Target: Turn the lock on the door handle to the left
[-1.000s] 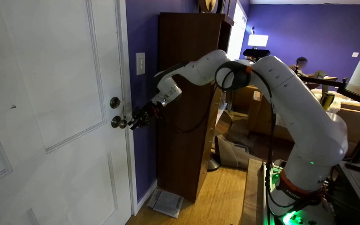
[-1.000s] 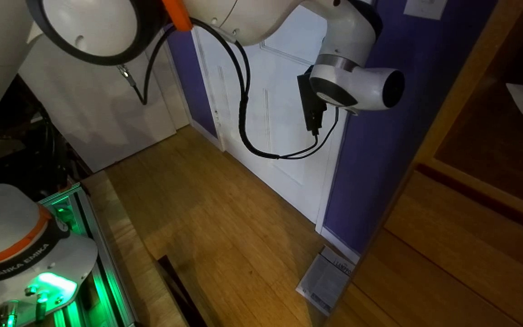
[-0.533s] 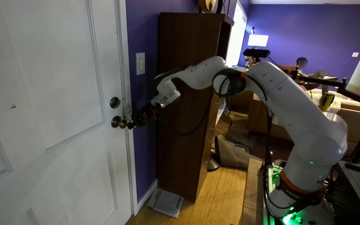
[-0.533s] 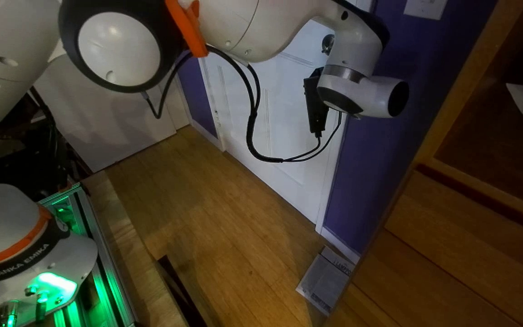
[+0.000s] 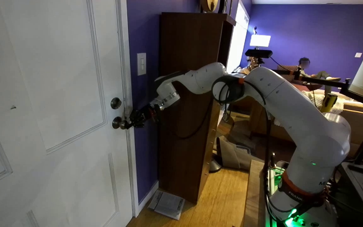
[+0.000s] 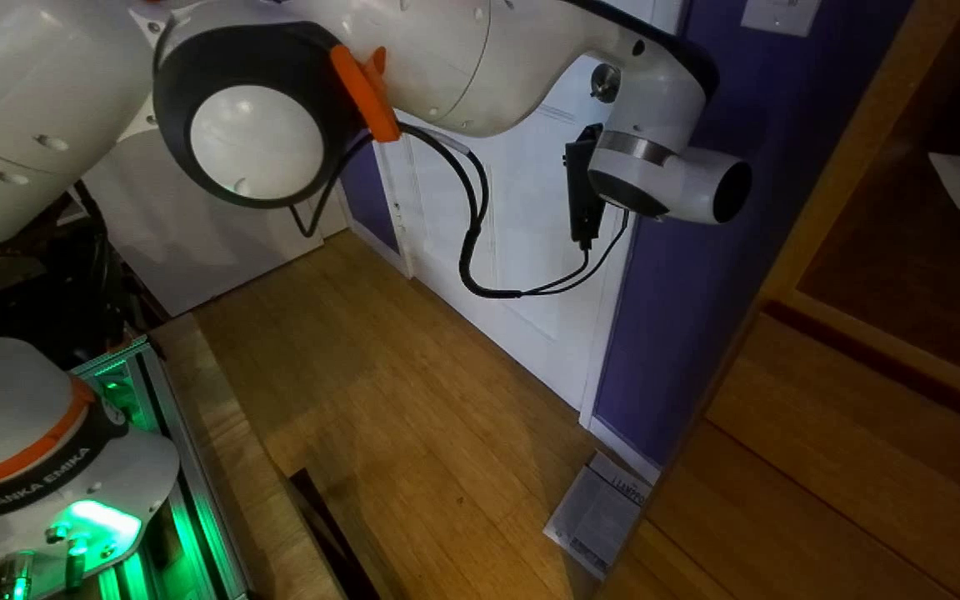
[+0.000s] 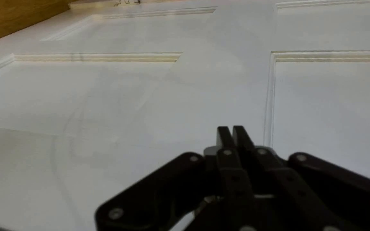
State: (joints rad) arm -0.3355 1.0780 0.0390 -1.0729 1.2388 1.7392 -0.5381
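The door handle (image 5: pixel 123 124), a dark round knob, sticks out from the white panelled door (image 5: pixel 71 94) in an exterior view. The lock on its face is too small to make out. My gripper (image 5: pixel 130 124) is right at the knob's face in that view; I cannot tell whether it touches. In the wrist view my gripper (image 7: pixel 231 130) has its fingertips almost together, with a thin gap and nothing seen between them. A grey rounded edge shows behind the fingers there; I cannot tell whether it is the knob. The wrist hides the fingers in an exterior view.
The deadbolt disc (image 5: pixel 115 103) sits just above the knob and also shows in an exterior view (image 6: pixel 605 82). A purple wall with a light switch (image 5: pixel 141 64) and a tall dark bookcase (image 5: pixel 187 107) stand beside the door. A paper packet (image 5: pixel 168 204) lies on the floor.
The arm's elbow has come down and the gripper has moved slightly left, closing the gap to the knob. The deadbolt has come into sight in an exterior view. The door has not moved.
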